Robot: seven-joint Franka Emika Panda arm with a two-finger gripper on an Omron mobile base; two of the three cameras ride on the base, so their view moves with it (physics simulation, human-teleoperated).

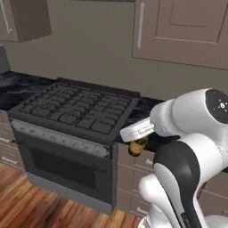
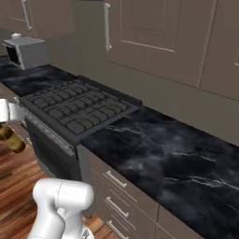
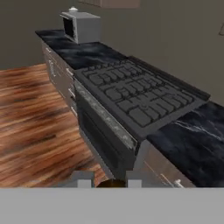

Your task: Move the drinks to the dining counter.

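On the left of the left base view the grey gas stove with its grid of dark burner grates (image 1: pixel 73 109) sits between stretches of black white-veined marble bench (image 1: pixel 20 87), with reddish wooden plank floor (image 1: pixel 26 200) below. Right of the stove's front corner, the hand (image 1: pixel 136 133) hangs off the bench edge over the floor, and a slim amber glass beer bottle (image 1: pixel 137 146) shows beneath it.

In the right base view the same amber bottle (image 2: pixel 11 140) juts from under the hand (image 2: pixel 9 123) at the far left edge, well clear of the stove (image 2: pixel 77 109) and the marble worktop (image 2: pixel 163 158) to the right. A grey microwave (image 2: pixel 28 51) stands on the bench beyond.

The step in hand looks like the carry: 1 drink is lifted and in transit. The panelled cabinets behind suggest this isn't the dining counter, so the next move calls for travelling there and setting the bottle upright.

The fingers are pressed close, pinching the amber bottle; in the hand view its brown top (image 3: pixel 111 183) shows between the 2 tips.
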